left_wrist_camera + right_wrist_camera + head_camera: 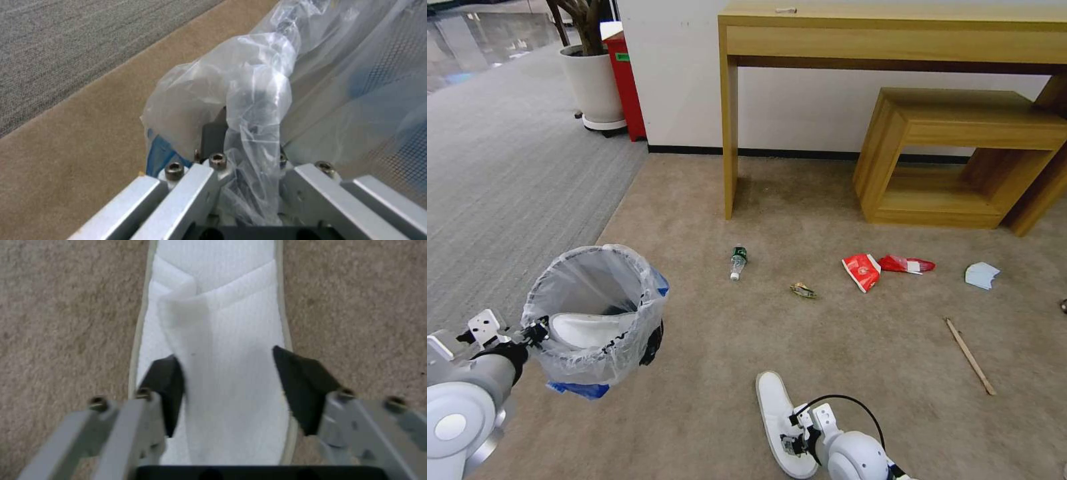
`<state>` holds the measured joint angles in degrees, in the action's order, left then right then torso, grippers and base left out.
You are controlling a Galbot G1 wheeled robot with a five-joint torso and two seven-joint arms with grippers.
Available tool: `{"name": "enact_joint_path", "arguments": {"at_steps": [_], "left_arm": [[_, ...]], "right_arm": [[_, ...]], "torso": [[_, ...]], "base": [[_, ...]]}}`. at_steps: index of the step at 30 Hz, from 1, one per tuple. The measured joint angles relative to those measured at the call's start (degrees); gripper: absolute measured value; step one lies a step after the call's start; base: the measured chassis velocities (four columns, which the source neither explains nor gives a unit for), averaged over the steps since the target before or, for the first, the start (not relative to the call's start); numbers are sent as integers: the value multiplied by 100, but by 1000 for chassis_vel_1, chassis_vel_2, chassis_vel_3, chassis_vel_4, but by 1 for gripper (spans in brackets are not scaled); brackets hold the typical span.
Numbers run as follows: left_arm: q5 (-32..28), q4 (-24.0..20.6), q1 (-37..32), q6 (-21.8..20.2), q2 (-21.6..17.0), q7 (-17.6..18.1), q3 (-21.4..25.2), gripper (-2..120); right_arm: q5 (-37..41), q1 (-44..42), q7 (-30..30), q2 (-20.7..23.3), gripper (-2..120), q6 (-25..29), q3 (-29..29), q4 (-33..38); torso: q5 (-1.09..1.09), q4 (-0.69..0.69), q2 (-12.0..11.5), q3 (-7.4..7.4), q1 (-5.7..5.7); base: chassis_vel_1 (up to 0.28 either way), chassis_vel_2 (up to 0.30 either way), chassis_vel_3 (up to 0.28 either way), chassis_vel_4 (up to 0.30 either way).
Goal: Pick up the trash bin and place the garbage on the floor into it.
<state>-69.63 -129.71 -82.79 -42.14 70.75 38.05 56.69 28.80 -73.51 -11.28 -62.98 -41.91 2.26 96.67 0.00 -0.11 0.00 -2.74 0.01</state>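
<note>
Two slippers, one (582, 330) in bin (594, 313) left end effector (540, 330) grips, right end effector (227, 386) apart astride other (777, 420)

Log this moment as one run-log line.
left end effector: shut on trash bin rim, bin held up | right end effector: open, straddling slipper on floor | in bin: one slipper

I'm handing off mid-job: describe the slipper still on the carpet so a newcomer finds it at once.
Start at the tall wooden console table against the wall, then come straight toward the robot across the beige carpet. The flat white fabric slipper lies nearest the robot, under the open right gripper; its twin already sits in the bag-lined black bin.
</note>
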Motion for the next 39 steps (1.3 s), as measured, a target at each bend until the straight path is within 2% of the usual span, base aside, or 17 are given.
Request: {"name": "enact_joint_path", "arguments": {"at_steps": [7,9,11,14,16,17,20,21,24,25,27,28,29,32,33,36,39], "left_arm": [[13,-57,-38,0,10,-2,2,0],[13,-67,-45,0,13,-3,2,0],[13,-85,-57,0,18,-5,2,0],[13,-101,-65,0,24,-6,-2,0],[17,-143,-88,0,31,-8,-38,0],[17,-143,-88,0,31,-8,-38,0],[61,-202,-142,0,41,-9,-139,0],[61,-202,-142,0,41,-9,-139,0],[129,-299,-237,0,51,-13,-330,0],[129,-299,-237,0,51,-13,-330,0],[195,-355,-293,0,53,-14,-469,0],[229,-369,-308,0,52,-15,-530,0],[229,-369,-308,0,52,-15,-530,0],[327,-380,-329,0,44,-16,-679,0],[327,-380,-329,0,44,-16,-679,0],[402,-326,-335,0,7,-44,-784,0],[479,-250,-363,0,-26,-90,-858,0]], "right_arm": [[-58,-20,0,-5,19,51,-39,9],[-82,-22,0,-5,15,63,-50,4],[-109,-31,0,-3,5,97,-71,-4],[-131,-50,0,7,0,188,-95,-4],[-195,-110,156,52,0,727,-190,130],[-195,-110,156,52,0,727,-190,130],[-451,-171,751,115,0,1978,-441,395],[-451,-171,751,115,0,1978,-441,395],[-511,-187,1883,215,0,3466,-833,719],[-511,-187,1883,215,0,3466,-833,719],[-261,-172,2872,286,0,4534,-1060,865],[-153,-159,3292,305,0,4885,-1124,909],[-153,-159,3292,305,0,4885,-1124,909],[225,-145,4414,325,0,5602,-1217,1005],[225,-145,4414,325,0,5602,-1217,1005],[642,-140,5114,307,0,5873,-1246,1104],[883,-73,5432,264,0,5938,-1247,1156]], "torso": [[0,0,0,0,0],[0,0,0,0,0],[0,0,0,0,0],[0,0,0,0,0],[1,0,0,0,0],[1,0,0,0,0],[1,0,0,0,0],[1,0,0,0,0],[0,0,0,0,0],[0,0,0,0,0],[-1,0,0,0,0],[-1,0,0,0,0],[-1,0,0,0,0],[0,0,0,0,0],[0,0,0,0,0],[0,0,0,0,0],[1,0,0,0,0]], "base": [[0,0,0,0],[0,0,0,0],[0,0,0,0],[0,0,0,0],[0,0,0,0],[0,0,0,0],[0,0,0,0],[0,0,0,0],[0,0,0,0],[0,0,0,0],[0,0,0,0],[0,0,0,0],[0,0,0,0],[0,0,0,0],[0,0,0,0],[0,0,0,0],[0,0,0,0]]}}
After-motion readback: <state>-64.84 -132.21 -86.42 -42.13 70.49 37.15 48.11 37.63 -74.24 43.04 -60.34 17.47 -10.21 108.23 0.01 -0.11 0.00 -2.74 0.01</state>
